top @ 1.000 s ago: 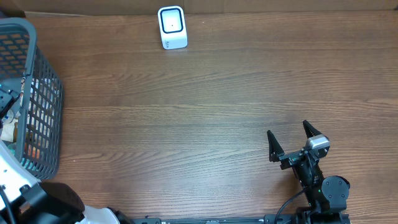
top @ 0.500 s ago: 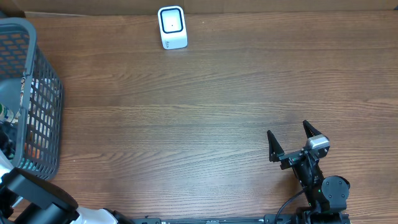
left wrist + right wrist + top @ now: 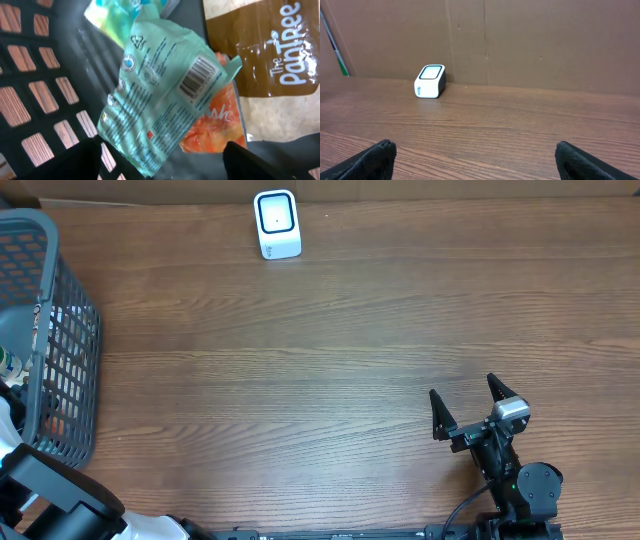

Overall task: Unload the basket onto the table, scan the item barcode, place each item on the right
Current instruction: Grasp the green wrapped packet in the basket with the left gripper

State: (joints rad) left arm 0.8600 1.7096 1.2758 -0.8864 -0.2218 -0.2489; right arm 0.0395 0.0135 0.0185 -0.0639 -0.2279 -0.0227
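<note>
Left gripper [image 3: 157, 150] — jaws spread wide, holding nothing — hangs inside the basket [image 3: 70, 310] over the mint-green packet [image 3: 160, 95], its barcode [image 3: 198, 75] showing. Right gripper [image 3: 465, 408], wide open and empty, is well apart from the scanner [image 3: 277, 224].

Left gripper [image 3: 162, 152] over the basket [image 3: 45, 100], fingers [image 3: 265, 160] spread wide.
A mint-green packet [image 3: 155, 95] lies tilted on top, its barcode [image 3: 200, 75] facing the camera, its lower end between the dark, blurred fingers. An orange packet [image 3: 215, 130] shows beneath it, a brown-and-white bag [image 3: 265, 60] printed "The Pantree" lies at right, a blue-and-yellow packet [image 3: 117, 15] at top, and the basket's mesh wall at left.
</note>
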